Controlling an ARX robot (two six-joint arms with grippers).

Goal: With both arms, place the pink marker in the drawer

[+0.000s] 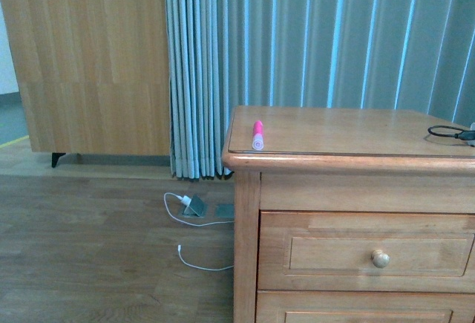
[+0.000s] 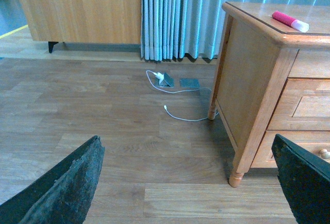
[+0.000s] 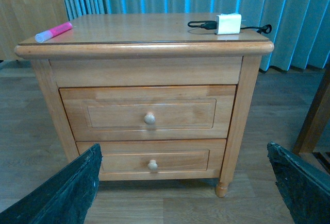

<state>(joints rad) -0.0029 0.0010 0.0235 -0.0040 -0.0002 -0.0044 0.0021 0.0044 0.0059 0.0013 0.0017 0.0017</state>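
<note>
The pink marker (image 1: 257,134) lies on the nightstand top near its front left corner, whitish cap toward the front; it also shows in the left wrist view (image 2: 290,21) and the right wrist view (image 3: 53,31). The drawer (image 1: 367,252) is the upper one, closed, with a round pale knob (image 3: 149,118). My left gripper (image 2: 191,183) is open, high over the floor to the left of the nightstand. In front of the nightstand, my right gripper (image 3: 183,183) is open and faces the drawers from a distance. Neither arm appears in the front view.
A white charger block (image 3: 228,23) with a black cable (image 1: 445,132) lies on the nightstand's front right. A lower drawer (image 3: 153,158) sits beneath. A white cable (image 2: 175,113) and floor sockets (image 2: 189,83) lie by the curtain (image 1: 319,33). A wooden cabinet (image 1: 89,63) stands at the far left.
</note>
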